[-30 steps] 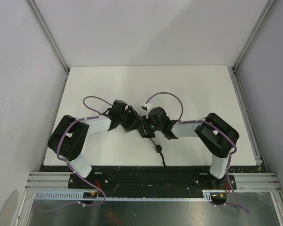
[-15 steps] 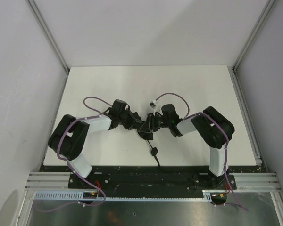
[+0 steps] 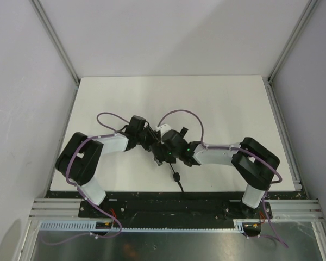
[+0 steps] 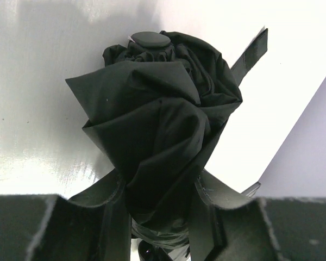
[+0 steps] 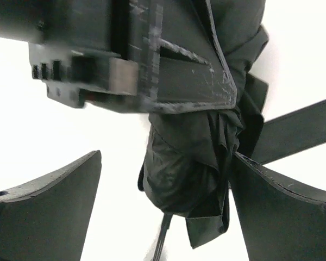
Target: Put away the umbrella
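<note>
The white table (image 3: pixel 223 103) lies under the umbrella (image 4: pixel 157 125), and the left arm (image 3: pixel 92 157) and right arm (image 3: pixel 228 155) reach in from either side of it, so the overhead view hides nearly all of the black bundle beneath the two wrists. The step in hand looks like gathering the loose canopy into a tight roll, with the fastening not yet done. The left gripper (image 4: pixel 158 179) is clamped on the umbrella low on the bundle, its fingers pressed into the fabric on both sides. The right gripper (image 5: pixel 167 157) stands wide apart around the umbrella: one finger is well clear of it, and the other is just beside the fabric or touching it, which cannot be told. The next move probably calls for the right gripper to take hold again, either on the slack folds or on the closure tab (image 4: pixel 251 51), while the left lets go of the roll. The left wrist view shows the round cap (image 4: pixel 150 39) at the far end of the umbrella and the tab jutting out beside it. The overhead view shows the wrist cord (image 3: pixel 177 176) trailing from the umbrella toward the arm bases.
</note>
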Controlling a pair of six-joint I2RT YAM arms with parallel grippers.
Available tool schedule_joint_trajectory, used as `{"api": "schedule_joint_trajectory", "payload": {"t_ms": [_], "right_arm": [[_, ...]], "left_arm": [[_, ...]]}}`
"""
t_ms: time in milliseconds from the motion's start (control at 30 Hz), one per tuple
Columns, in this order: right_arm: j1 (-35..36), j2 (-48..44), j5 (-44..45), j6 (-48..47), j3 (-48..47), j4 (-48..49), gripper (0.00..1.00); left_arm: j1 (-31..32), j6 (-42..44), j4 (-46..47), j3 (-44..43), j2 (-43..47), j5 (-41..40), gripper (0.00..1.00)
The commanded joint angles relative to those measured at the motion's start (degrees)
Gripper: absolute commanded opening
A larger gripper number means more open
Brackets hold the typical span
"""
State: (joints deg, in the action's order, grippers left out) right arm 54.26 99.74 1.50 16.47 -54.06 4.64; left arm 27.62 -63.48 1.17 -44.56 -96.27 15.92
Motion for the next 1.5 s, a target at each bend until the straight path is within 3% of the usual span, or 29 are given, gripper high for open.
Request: {"api": "schedule_joint_trajectory", "payload": {"t_ms": [0,100,200,267,400,467,533,667,700,767,1067,1300,1467], "right_arm": [[6.87,3.66,27.54,-5.76,-7.2,-9.58,0.99],[9.44,8.59,34.73,-6.57,-11.14,-11.15,0.98],[10.11,12.81,37.75,-6.25,-13.72,-12.04,0.86],[9.89,14.33,38.0,-5.19,-14.23,-12.67,0.72],[8.22,15.39,33.22,-3.08,-12.76,-13.25,0.27],[7.09,14.89,28.45,-2.75,-10.41,-11.72,0.09],[4.96,14.45,22.36,-2.71,-7.96,-10.13,0.02],[1.19,11.79,8.5,-4.36,-2.03,-2.6,0.0],[0.14,11.09,4.73,-4.39,-0.66,-0.59,0.0],[-1.97,9.97,-3.48,-4.02,1.73,2.85,0.0],[-12.21,10.25,-29.77,-2.16,6.02,12.77,0.0],[-15.25,10.07,-34.98,-2.66,7.09,13.87,0.0],[-14.81,9.54,-36.02,-2.34,7.13,15.86,0.0]], "left_arm": [[1.12,2.76,-8.46,3.36,-3.11,-4.2,0.0],[1.35,1.48,-8.47,3.65,-3.42,-3.72,0.0],[1.83,0.7,-8.49,3.92,-3.19,-3.52,0.0],[2.2,0.39,-8.49,3.94,-2.97,-3.53,0.0],[2.38,0.43,-8.47,3.76,-2.08,-3.55,0.0],[2.21,1.05,-8.51,3.31,-1.44,-3.78,0.1],[1.7,1.6,-8.48,2.98,-0.67,-3.97,0.32],[-0.12,2.94,-8.48,2.29,0.38,-4.47,0.8],[-0.42,3.42,-8.47,1.89,0.38,-4.44,0.89],[-0.82,3.99,-8.47,1.19,-0.04,-4.57,0.97],[-2.17,6.17,-8.4,1.96,-3.57,-8.17,0.97],[-4.95,8.43,-8.4,2.81,-2.07,-9.27,0.95],[-4.69,7.57,-8.31,2.1,-5.04,-8.35,0.82]]}}
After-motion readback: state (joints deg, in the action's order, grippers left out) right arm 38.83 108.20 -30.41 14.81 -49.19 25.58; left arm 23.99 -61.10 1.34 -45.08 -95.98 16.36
